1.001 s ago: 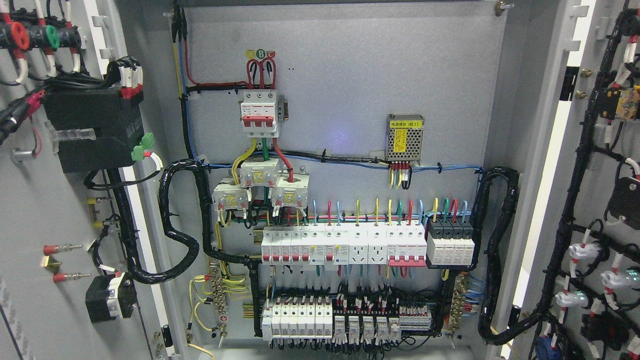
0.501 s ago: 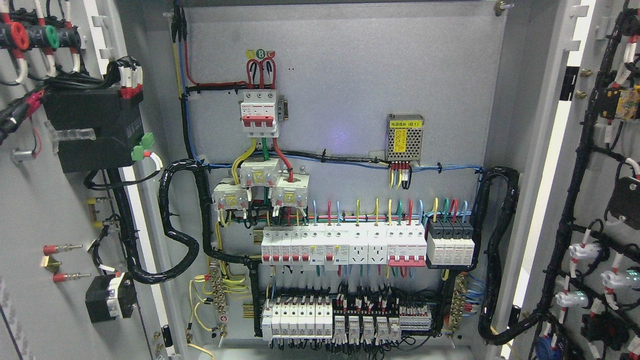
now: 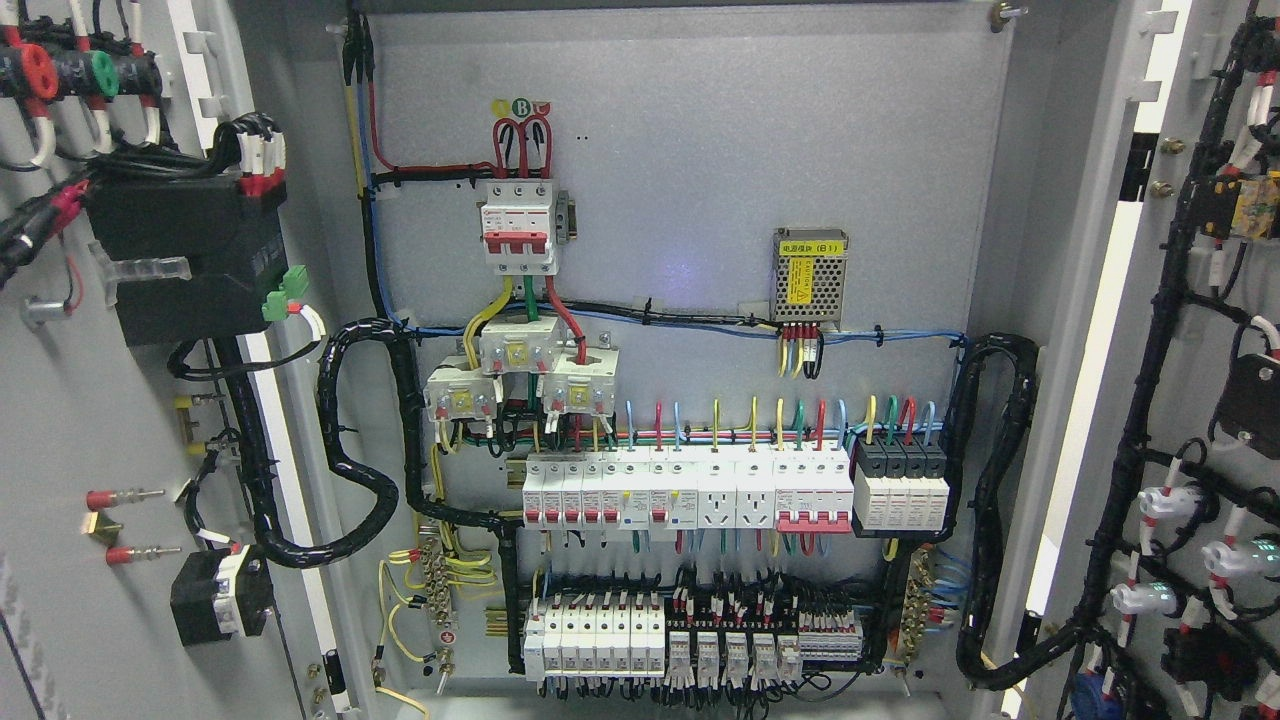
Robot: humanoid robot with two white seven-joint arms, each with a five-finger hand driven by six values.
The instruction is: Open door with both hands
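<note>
- Neither robot hand nor arm shows in the head view; whether the fingers are apart, together or clamped on anything cannot be told.
- Left door (image 3: 60,420) stands swung open at the picture's left, inner face toward the camera. It carries a black box (image 3: 190,250) with wiring, red and green round parts (image 3: 60,68) at the top, and a smaller black unit (image 3: 215,595) lower down.
- Right door (image 3: 1190,330) stands swung open at the picture's right, inner face showing a black wire harness (image 3: 1150,380) and white-capped fittings (image 3: 1170,500).
- Between the doors, the grey back panel (image 3: 700,150) of the cabinet is fully exposed.
- On the panel: a white breaker with red levers (image 3: 517,228) upper left; a small perforated metal box with yellow label (image 3: 810,275) to its right.
- Mid-height: a row of white breakers (image 3: 690,490), with black-topped modules (image 3: 898,487) at its right end.
- Below: a second row of white and black terminals (image 3: 690,635).
- Black wrapped cable loops (image 3: 360,450) run down the panel's left side, another bundle (image 3: 990,520) down its right.
</note>
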